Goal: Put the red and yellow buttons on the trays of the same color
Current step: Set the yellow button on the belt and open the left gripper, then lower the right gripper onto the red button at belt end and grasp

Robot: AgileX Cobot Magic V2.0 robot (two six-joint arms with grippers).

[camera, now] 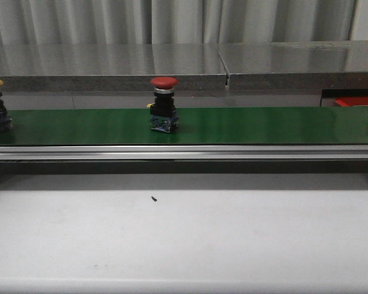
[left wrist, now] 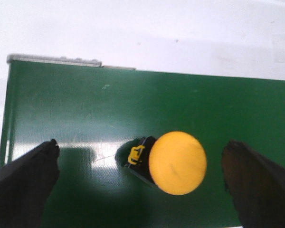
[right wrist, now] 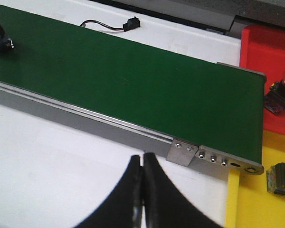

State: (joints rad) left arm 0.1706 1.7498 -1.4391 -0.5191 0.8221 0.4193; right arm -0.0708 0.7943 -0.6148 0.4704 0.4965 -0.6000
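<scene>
A red button (camera: 164, 104) stands upright at the centre of the green belt (camera: 264, 125) in the front view, and a yellow button (left wrist: 177, 163) sits at the belt's far left edge. The left gripper (left wrist: 142, 183) hangs above the yellow one with fingers spread wide on either side, not touching. The right gripper (right wrist: 143, 190) is pressed closed and empty, bottom centre of its view, with the red tray (right wrist: 268, 71) and yellow tray (right wrist: 256, 199) at the right edge.

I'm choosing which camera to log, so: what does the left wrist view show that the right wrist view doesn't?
Only the left wrist view shows the yellow button on the belt, between the open fingers of the left gripper, untouched.

Only the right wrist view shows the red tray with a red button on it, the yellow tray with a button on it, a loose cable, and the shut right gripper.

Both show the green belt and the white table.
</scene>
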